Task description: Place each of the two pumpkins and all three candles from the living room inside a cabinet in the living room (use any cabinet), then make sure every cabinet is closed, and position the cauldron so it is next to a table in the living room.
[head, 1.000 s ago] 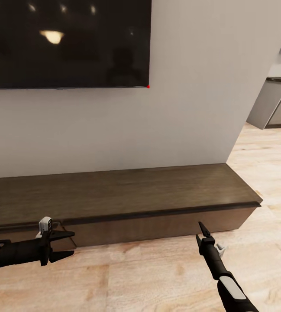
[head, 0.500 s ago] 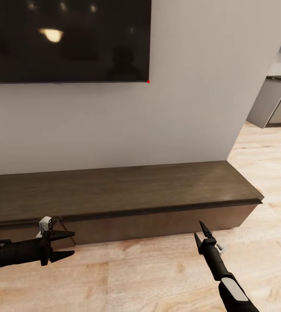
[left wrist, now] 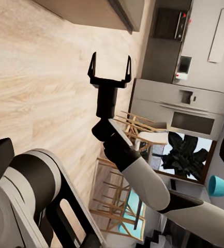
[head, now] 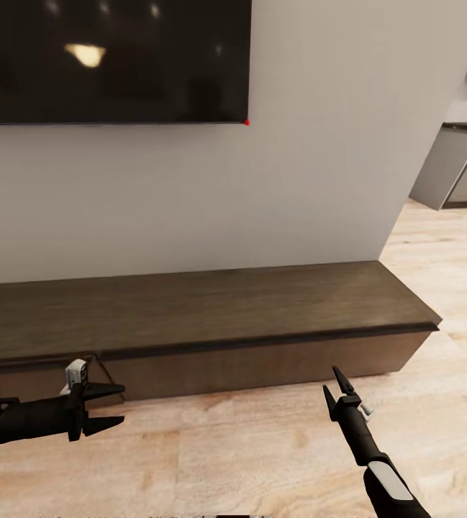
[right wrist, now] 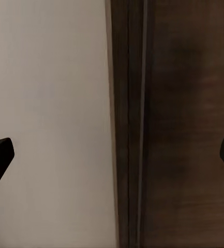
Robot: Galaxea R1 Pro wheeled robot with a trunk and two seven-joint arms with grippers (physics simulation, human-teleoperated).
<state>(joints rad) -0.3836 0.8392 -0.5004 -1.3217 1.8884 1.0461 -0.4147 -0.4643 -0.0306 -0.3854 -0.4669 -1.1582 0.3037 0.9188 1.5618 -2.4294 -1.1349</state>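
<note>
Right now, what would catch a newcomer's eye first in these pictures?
The long dark-brown cabinet runs along the foot of the pale wall, its top bare. Above it hangs a big black screen reflecting ceiling lights. Near the floor in front, the left gripper and right gripper both stand open, holding nothing.

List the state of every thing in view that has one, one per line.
cabinet: left front slightly open, top bare
left gripper: open, holding nothing
right gripper: open, holding nothing
television: screen dark, off
</note>
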